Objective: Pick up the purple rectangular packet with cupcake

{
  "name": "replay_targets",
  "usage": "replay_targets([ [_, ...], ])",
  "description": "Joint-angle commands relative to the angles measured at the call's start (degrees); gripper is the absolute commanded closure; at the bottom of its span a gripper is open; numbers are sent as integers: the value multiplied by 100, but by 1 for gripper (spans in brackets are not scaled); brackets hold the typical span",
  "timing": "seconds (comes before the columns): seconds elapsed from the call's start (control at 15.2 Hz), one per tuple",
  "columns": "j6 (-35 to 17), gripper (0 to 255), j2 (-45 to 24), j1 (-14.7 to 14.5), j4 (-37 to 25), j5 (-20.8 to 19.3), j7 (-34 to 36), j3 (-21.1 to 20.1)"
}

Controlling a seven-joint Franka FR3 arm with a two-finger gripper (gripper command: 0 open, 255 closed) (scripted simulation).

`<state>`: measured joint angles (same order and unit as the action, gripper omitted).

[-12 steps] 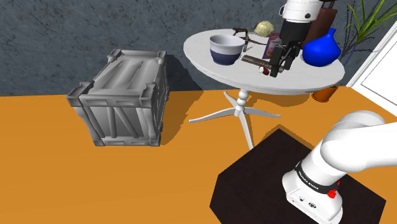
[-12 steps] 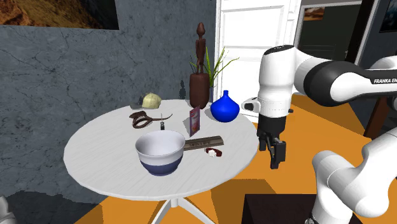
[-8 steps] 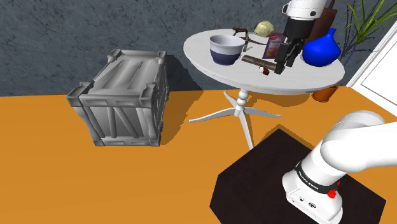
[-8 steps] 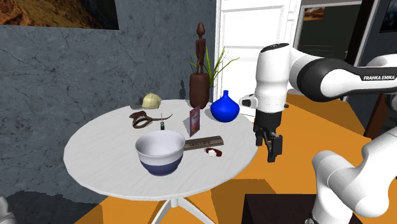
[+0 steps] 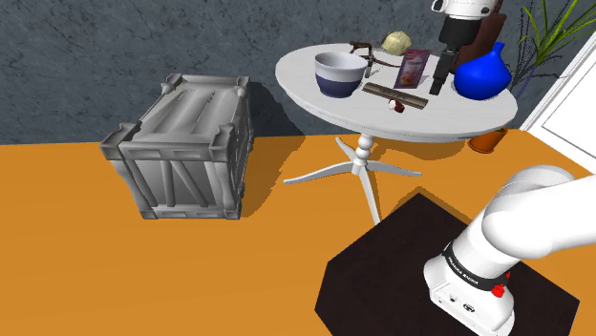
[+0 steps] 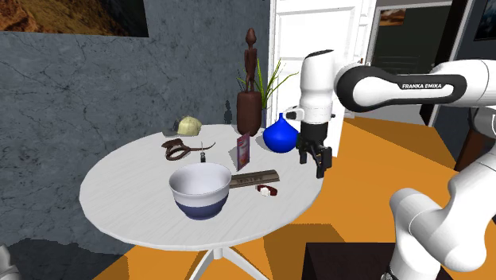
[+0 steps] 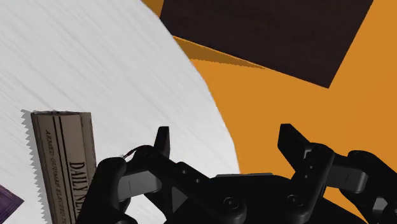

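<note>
Stand (image 5: 449, 277): dark box on the orange floor (image 5: 191, 277), at the shoulder view's lower right.
Arm (image 6: 397, 83): I see the forearm level in the second exterior view, with the wrist pointing straight down.
End effector (image 6: 316, 159): fingers spread and holding nothing. It hangs over the rim of the round white desk (image 6: 127, 191), one finger above the desk and the other above the floor.
Long brown newspaper (image 7: 63, 165): flat on the desk, near the end effector.
Purple packet (image 5: 413, 69): stands on the desk between the bowl (image 5: 339, 73) and the blue vase (image 5: 482, 76), apart from the fingers.
</note>
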<state>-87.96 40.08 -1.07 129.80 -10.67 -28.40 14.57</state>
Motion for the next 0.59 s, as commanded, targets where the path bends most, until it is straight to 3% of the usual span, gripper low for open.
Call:
replay_targets([
  [0.0, -103, 0, -317, -74, -276, -133, -550, 300],
  [0.53, -381, 0, -1730, -434, -1645, -193, -2717, 1458],
])
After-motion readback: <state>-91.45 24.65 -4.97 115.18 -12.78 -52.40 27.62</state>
